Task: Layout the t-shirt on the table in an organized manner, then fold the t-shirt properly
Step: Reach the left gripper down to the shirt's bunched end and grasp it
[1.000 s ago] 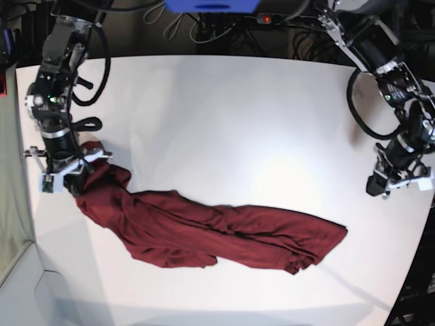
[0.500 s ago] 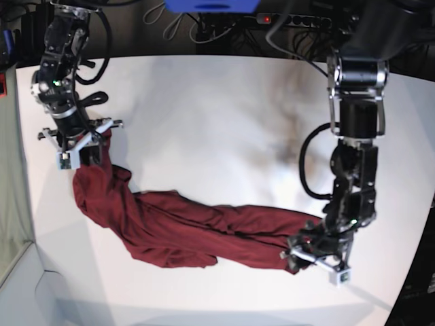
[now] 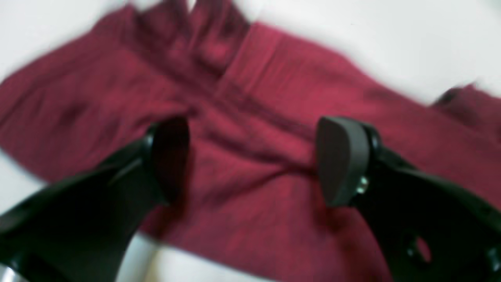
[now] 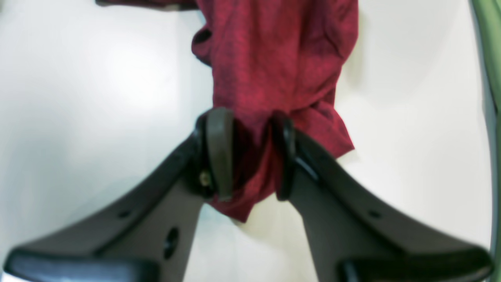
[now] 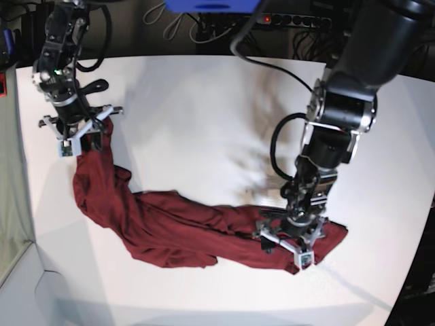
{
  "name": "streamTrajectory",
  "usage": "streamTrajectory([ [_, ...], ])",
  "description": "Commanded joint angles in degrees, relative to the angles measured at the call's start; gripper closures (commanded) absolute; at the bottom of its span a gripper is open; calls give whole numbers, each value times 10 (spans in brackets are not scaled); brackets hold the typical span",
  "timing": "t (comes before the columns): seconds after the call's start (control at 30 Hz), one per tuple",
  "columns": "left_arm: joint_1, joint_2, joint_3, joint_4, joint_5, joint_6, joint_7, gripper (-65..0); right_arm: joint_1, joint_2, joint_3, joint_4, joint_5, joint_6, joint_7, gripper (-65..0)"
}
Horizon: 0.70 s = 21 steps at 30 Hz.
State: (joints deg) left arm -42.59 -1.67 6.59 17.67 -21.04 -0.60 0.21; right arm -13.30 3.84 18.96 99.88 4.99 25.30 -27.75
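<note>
Maroon knit fills most of what we see: the t-shirt (image 5: 204,231) lies bunched in a long rumpled band on the white table (image 5: 204,109), nearer the table's front edge than its back. No containers show on the table. We read the garment's long axis as running across the table, from the end at the base view's right, then curving up toward the far left corner of the table.

At the near right end of the t-shirt, the left gripper (image 5: 291,241) stands over the cloth. In its wrist view the left gripper's fingers (image 3: 340,160) are spread wide with wrinkled fabric lying between and beneath them, nothing pinched.

Farther back, at the t-shirt's raised left end, the right gripper (image 5: 80,132) has its narrow jaws closed around a gathered fold. In its wrist view the fold (image 4: 254,156) fills the gap between the pads, and the rest hangs down toward the table surface.
</note>
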Motion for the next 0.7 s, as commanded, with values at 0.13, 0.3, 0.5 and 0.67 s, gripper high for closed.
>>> streamTrajectory([
  [0.13,-19,-3,0,7,1,-4,11,-491,4,6,2,12,8,2,13,-180],
  [0.3,19,-29,0,10,0,-1,16,-491,9,7,2,12,8,2,14,-180],
  [0.5,65,-68,-5,44,-7,-4,106,-490,11,7,-1,12,8,2,16,-180],
  [0.67,150,-102,-5,194,-75,-4,240,-490,20,7,-1,12,8,2,16,-180],
])
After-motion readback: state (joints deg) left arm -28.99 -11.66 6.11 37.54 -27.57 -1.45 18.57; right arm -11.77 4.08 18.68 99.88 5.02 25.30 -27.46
